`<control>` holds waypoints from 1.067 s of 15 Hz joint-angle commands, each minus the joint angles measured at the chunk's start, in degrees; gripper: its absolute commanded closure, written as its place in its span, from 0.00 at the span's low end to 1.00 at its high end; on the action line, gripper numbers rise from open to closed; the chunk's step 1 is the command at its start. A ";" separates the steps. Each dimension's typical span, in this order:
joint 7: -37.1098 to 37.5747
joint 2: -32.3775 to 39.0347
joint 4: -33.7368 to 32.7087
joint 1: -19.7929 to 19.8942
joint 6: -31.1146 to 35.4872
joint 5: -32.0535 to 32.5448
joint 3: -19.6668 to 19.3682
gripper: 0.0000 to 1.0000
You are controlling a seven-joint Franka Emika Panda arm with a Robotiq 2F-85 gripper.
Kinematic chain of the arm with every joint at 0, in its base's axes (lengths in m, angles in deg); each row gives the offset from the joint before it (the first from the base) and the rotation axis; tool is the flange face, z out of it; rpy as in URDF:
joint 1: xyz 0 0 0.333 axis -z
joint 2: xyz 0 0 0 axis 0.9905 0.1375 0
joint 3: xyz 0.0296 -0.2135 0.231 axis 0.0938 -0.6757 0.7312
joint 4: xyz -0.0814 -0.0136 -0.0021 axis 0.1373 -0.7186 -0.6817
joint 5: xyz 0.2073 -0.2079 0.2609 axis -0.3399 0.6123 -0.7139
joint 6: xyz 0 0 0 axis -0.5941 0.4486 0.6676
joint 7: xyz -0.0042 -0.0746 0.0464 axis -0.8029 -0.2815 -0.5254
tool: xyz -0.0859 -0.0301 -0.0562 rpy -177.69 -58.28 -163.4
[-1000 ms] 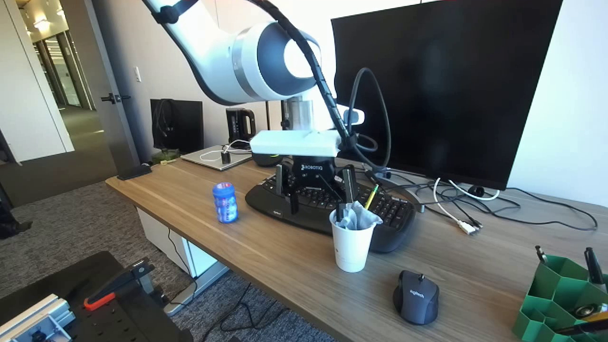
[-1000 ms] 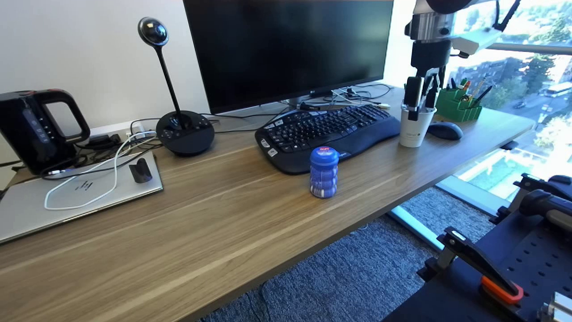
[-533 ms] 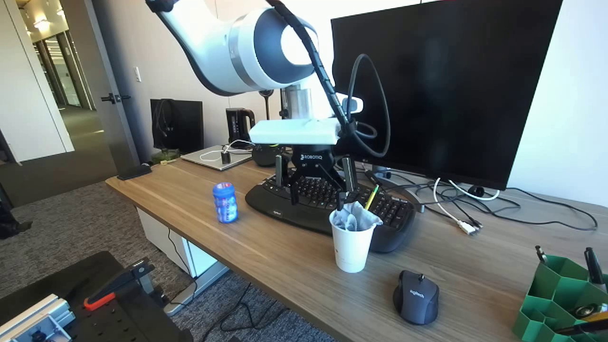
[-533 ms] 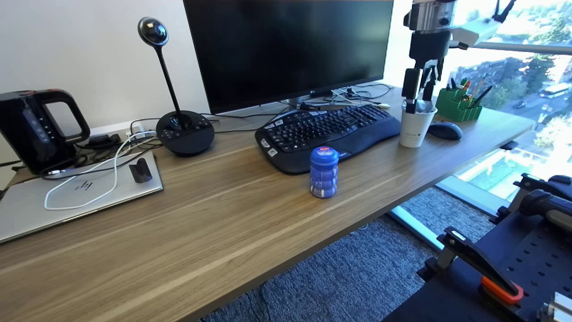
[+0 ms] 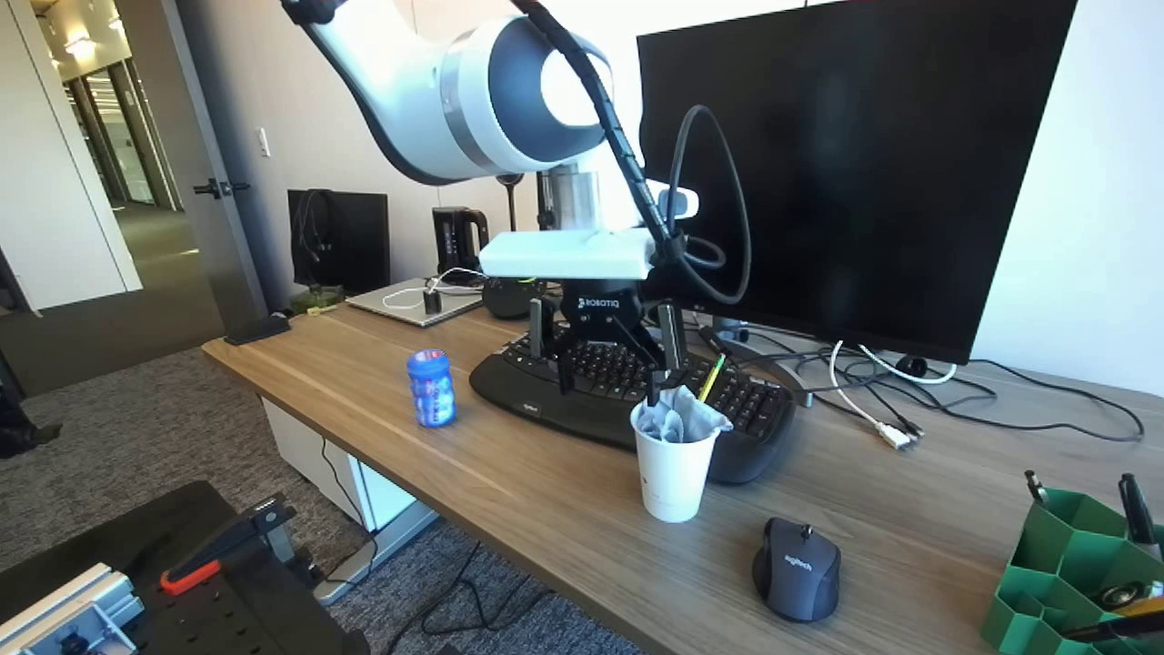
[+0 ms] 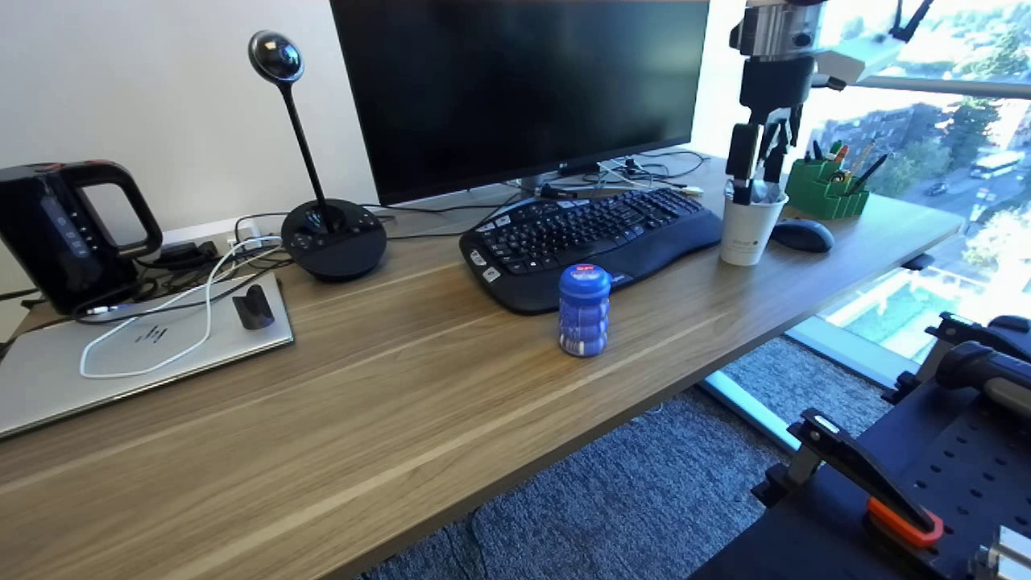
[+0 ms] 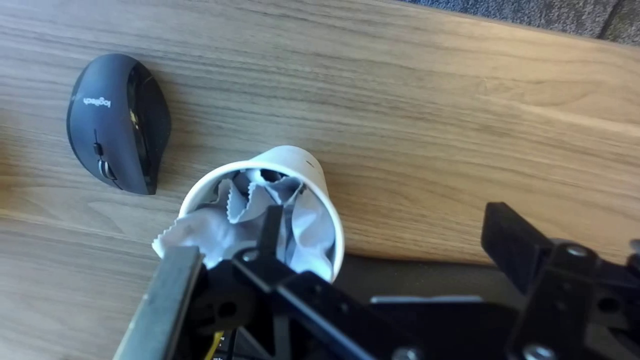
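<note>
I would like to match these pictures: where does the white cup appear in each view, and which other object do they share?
In an exterior view: the white cup stands right of centre, below mid-height.
In an exterior view: the white cup stands right of centre, above mid-height.
In the wrist view: the white cup is left of centre, its mouth facing the camera.
Shared landmark: the dark mouse.
</note>
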 commanded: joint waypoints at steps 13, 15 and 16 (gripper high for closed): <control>1.29 4.53 -2.84 -0.56 0.00 0.65 -1.42 0.00; 1.44 5.06 -3.15 -0.58 -0.09 0.76 -1.58 0.00; 1.47 5.28 -3.25 -0.60 -0.16 0.81 -1.65 0.00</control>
